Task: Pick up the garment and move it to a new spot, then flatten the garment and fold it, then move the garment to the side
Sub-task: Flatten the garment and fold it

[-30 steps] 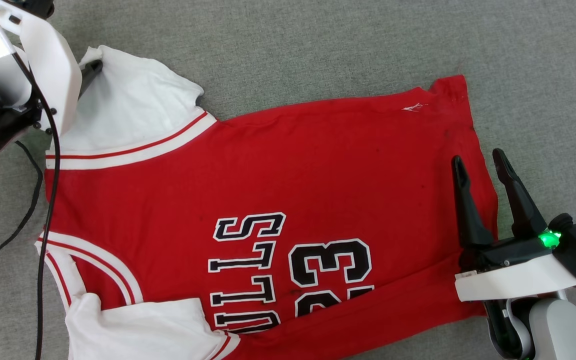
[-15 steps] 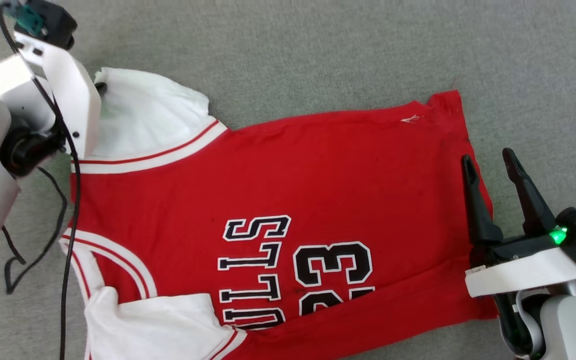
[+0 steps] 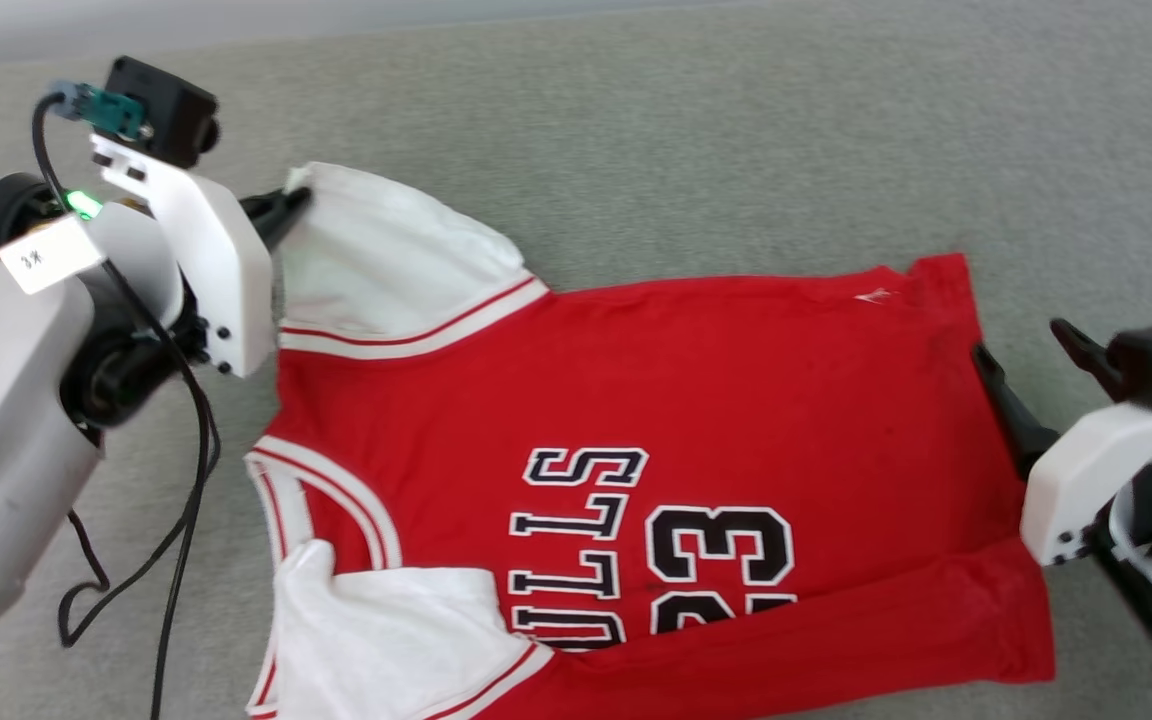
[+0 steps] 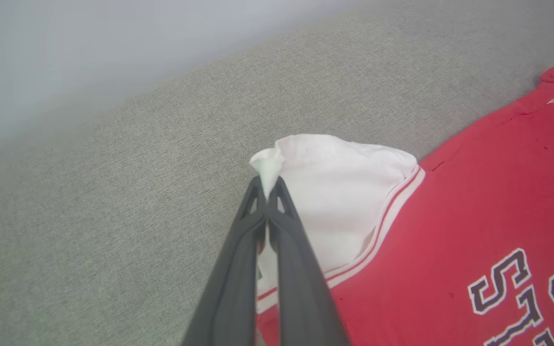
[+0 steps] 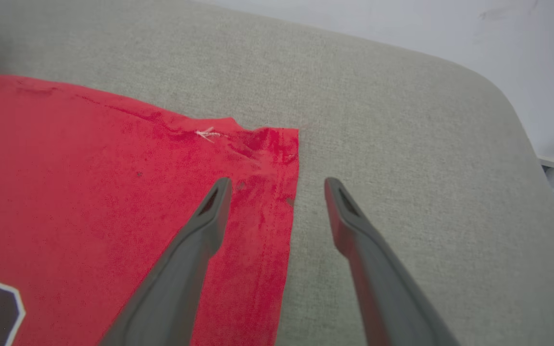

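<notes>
Grey woven fabric [image 3: 736, 120] lies under everything, a cushioned surface whose rounded far corner is seen in the right wrist view. At the left, the left gripper [image 3: 288, 203] is clamped on the garment [image 3: 736, 400], at the outer corner of its upper white sleeve [image 3: 386, 260]. In the left wrist view the two dark fingers [image 4: 286, 230] are pressed together, with a tuft of white cloth pinched at their tips. A black cable [image 3: 186, 470] is draped from that arm down over the grey fabric. The garment is spread front-up across the middle, neck toward the left and hem toward the right, and its black, white-edged lettering [image 3: 576, 540] is shown sideways. A second white sleeve [image 3: 386, 630] is folded over the near left part. At the right, the right gripper [image 3: 1021, 345] is held wide apart and empty at the hem. In the right wrist view one finger is placed over the red cloth and the other over bare grey fabric, with the hem edge lying between them.
</notes>
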